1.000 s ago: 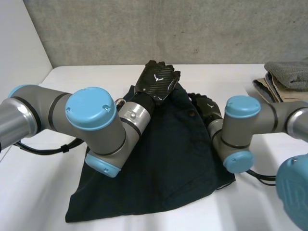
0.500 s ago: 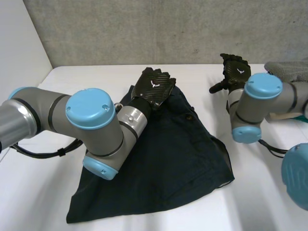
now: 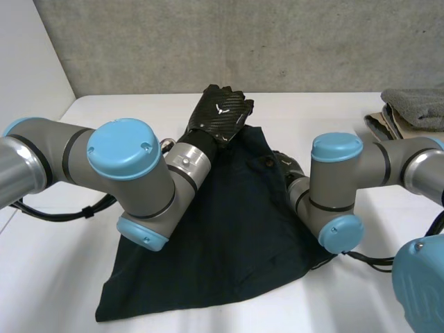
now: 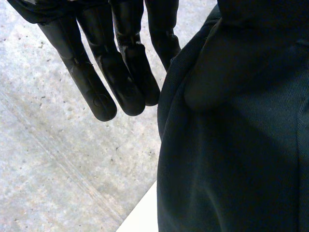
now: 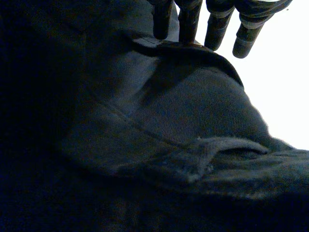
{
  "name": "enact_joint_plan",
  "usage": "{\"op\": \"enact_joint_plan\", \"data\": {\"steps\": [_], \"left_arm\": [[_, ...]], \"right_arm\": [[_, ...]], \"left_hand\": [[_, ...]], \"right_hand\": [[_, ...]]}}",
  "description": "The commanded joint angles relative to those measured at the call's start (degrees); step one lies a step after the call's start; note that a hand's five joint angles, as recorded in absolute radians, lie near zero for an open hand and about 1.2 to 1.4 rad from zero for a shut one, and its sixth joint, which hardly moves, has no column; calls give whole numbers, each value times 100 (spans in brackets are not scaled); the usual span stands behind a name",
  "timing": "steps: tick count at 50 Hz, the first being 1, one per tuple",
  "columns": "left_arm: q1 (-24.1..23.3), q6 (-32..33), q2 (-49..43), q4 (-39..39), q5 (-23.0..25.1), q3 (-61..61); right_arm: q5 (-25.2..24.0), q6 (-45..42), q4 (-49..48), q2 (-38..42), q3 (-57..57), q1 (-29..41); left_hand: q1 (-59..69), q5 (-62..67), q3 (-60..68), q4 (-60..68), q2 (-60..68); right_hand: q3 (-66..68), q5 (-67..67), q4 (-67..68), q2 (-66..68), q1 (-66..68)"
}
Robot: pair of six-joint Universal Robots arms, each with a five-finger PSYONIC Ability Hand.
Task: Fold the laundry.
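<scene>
- The dark garment (image 3: 236, 229) is held up at its far end by your left hand, its lower part on the white worktop (image 3: 139, 104), filling the centre and lower middle of the head view. It slopes down from that hand and is not yet folded square; its lower edge runs uneven toward the lower left.
- Your left hand (image 3: 222, 114) sits at upper centre of the head view, at the garment's far edge. In the left wrist view its fingers (image 4: 120, 72) hang straight, and the cloth edge runs just beside them. I read this hand as gripping the cloth, holding up the far edge.
- Your right hand (image 5: 187, 21) is at the garment's right side, partly hidden behind the garment in the head view. In its wrist view the fingers are straight. Two tips touch a raised fold of cloth at the top of the frame and the others stand over bare worktop. The hand is open and pressing, not gripping, apparently to pin or catch that edge.
- A grey folded cloth (image 3: 416, 104) rests on a beige item (image 3: 385, 128) at the right edge, well apart from the garment. It looks like laundry already finished.
- Judgement: the fold is at an early stage. Only the left hand has a hold, so the next move calls for a grip with the right hand too.
</scene>
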Motion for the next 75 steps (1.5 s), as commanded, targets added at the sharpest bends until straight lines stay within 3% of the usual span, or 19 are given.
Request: {"op": "enact_joint_plan", "data": {"steps": [1,8,16,20,27,31,34,35,36,39,43,46,51,55,69,75], "left_arm": [[108,61,-79,-15,20,48],[152,26,44,-76,20,4],[205,-45,246,-85,99,-137],[240,-80,264,-85,117,-163],[249,-115,282,-85,117,-216],[249,-115,308,-85,134,-225],[249,-115,308,-94,143,-216],[258,-115,308,-94,143,-216],[267,-115,317,-85,134,-216],[310,-115,308,-85,125,-225],[337,-115,291,-85,151,-242],[328,-115,264,-68,152,-268],[241,-36,106,-59,187,-286],[223,165,18,-50,135,-312],[328,333,632,-50,-121,-971],[434,333,1335,-304,-226,-1577]], "right_arm": [[-2,-803,27,-580,400,-396],[-485,-2016,404,-1055,717,-599],[-1924,-2685,1441,-977,577,-564],[-2278,-2458,1486,-574,200,-502],[-2375,-1702,1389,306,-636,-388],[-2323,-1315,1328,605,-1075,-361],[-1999,-937,1004,535,-1260,-440],[-1832,-823,881,492,-1261,-484],[-1343,-648,575,361,-1209,-572],[-332,-637,-145,53,-928,-712],[217,-1040,-832,-264,-524,-888],[218,-1331,-992,-370,-382,-968],[95,-1490,-835,-493,-224,-1003],[121,-1534,-773,-563,-154,-1056],[7,-2491,-351,-765,-118,-1451],[-537,-3123,219,-1354,40,-1539]], "left_hand": [[1259,1147,994,959,984],[1326,1215,1061,1027,1052],[1309,1198,1044,1010,1035],[1326,1214,1061,1027,1052],[1326,1215,1061,1027,1052],[1326,1215,1061,1027,1052],[1326,1215,1061,1027,1052],[1326,1215,1061,1027,1052],[1326,1215,1061,1027,1052],[1293,1181,1028,993,1018],[1092,981,827,793,818],[220,108,-45,-80,-54],[-3762,-3874,-4027,-4062,-4037],[-4877,-4988,-5142,-5176,-5151],[-5436,-5547,-5701,-5735,-5710],[-5369,-5480,-5634,-5668,-5643]], "right_hand": [[1104,1065,1106,1107,1082],[2214,2176,2217,2217,2192],[2905,2867,2908,2908,2883],[2822,2784,2825,2825,2800],[2502,2463,2504,2505,2480],[1966,1928,1969,1969,1944],[487,449,490,490,465],[83,45,86,87,61],[-291,-329,-288,-288,-313],[-291,-329,-288,-288,-313],[-291,-329,-288,-288,-313],[-291,-329,-288,-288,-313],[-291,-329,-288,-288,-313],[-291,-329,-288,-288,-313],[-291,-329,-288,-288,-313],[-291,-329,-288,-288,-313]]}}
